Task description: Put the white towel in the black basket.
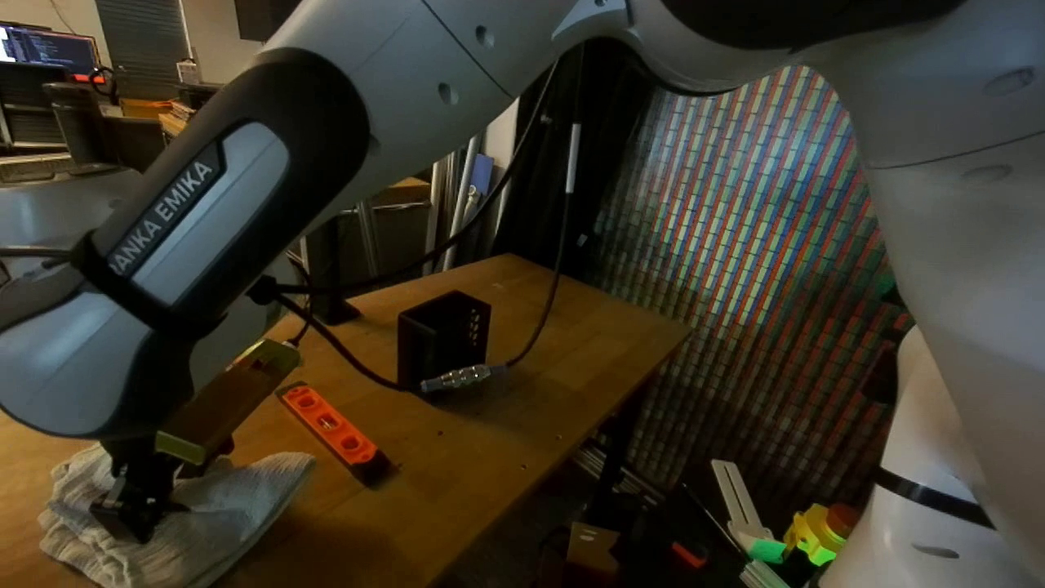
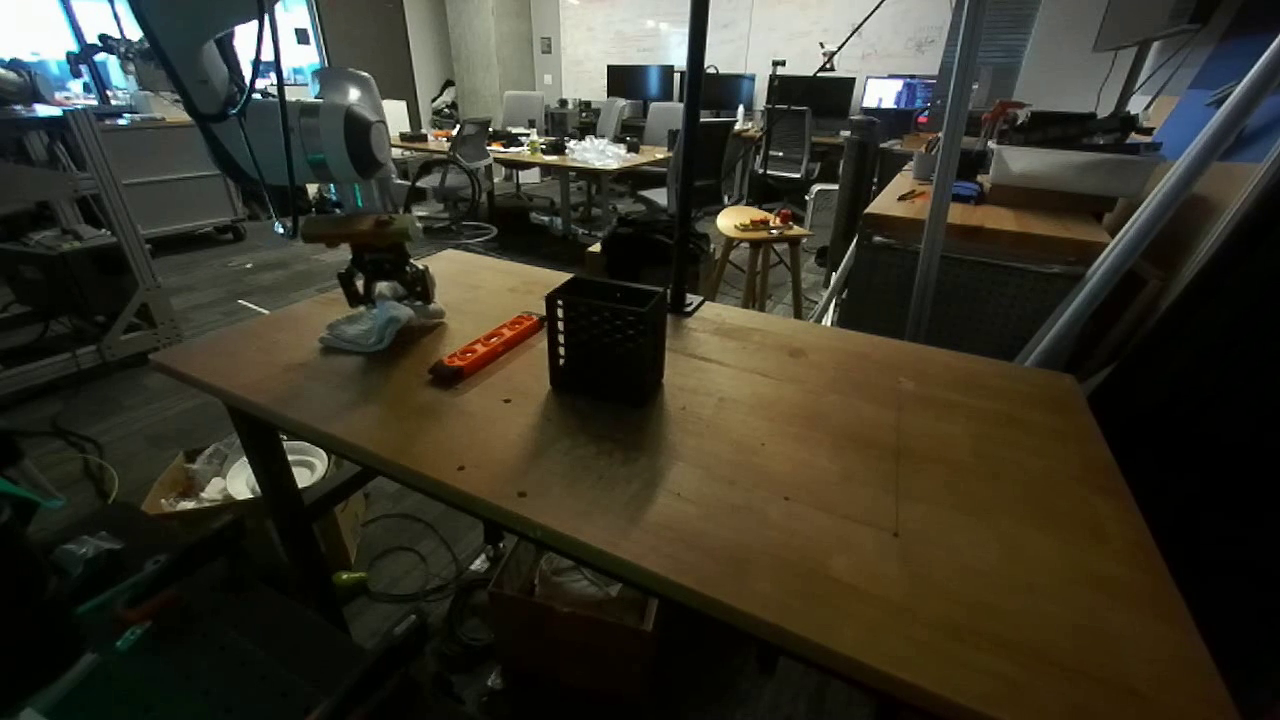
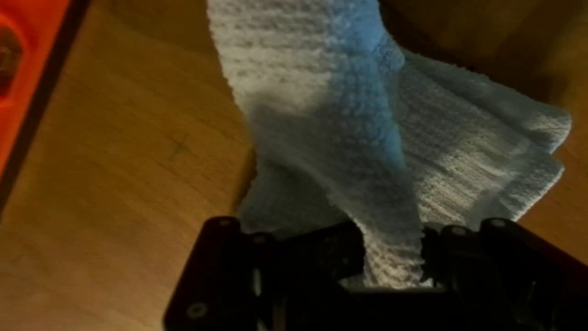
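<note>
Wrist view: the gripper (image 3: 395, 264) pinches a narrow fold of the white towel (image 3: 294, 69), whose long strip runs out ahead over flatter pleats resting on the wooden table (image 3: 138, 184). The cloth looks soft and ribbed. Near it lies an orange level (image 2: 487, 348), a rigid bar with rounded cut-outs. Beyond that bar from the gripper, in both exterior views, the boxy black basket (image 2: 610, 375) stands upright, its wall pierced. Carrying the limp cloth there probably calls for lifting over the level and above the basket's mouth.
</note>
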### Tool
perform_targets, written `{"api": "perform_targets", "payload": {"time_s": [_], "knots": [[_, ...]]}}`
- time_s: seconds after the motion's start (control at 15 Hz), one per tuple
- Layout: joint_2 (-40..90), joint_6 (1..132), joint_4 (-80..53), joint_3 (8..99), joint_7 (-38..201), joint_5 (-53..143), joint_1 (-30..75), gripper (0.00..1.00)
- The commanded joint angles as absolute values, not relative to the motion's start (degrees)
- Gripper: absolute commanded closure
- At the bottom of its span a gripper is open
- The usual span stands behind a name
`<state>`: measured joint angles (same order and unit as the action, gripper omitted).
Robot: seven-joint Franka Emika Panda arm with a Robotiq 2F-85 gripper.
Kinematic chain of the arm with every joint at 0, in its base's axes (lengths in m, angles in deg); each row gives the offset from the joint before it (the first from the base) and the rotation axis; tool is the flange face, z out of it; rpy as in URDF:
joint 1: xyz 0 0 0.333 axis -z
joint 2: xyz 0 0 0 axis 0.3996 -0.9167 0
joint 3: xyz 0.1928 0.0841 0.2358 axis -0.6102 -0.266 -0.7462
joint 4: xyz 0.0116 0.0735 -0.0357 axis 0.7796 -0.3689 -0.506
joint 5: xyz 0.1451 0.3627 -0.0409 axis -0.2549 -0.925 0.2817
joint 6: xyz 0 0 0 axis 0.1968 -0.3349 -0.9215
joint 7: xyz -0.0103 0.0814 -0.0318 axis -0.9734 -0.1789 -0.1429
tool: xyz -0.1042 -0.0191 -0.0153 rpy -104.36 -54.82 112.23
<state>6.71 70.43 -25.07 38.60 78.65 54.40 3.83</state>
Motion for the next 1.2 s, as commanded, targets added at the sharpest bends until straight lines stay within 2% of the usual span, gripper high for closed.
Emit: {"api": "perform_targets", "payload": {"time_s": [0.0,0.53,1.13], "knots": [[13.84,67.04,-28.54,41.14,80.85,56.21,2.94,0.99],[27.72,57.46,-35.49,43.9,83.5,60.0,6.35,1.0],[37.07,52.32,-35.95,48.04,80.93,63.68,17.07,0.99]]}}
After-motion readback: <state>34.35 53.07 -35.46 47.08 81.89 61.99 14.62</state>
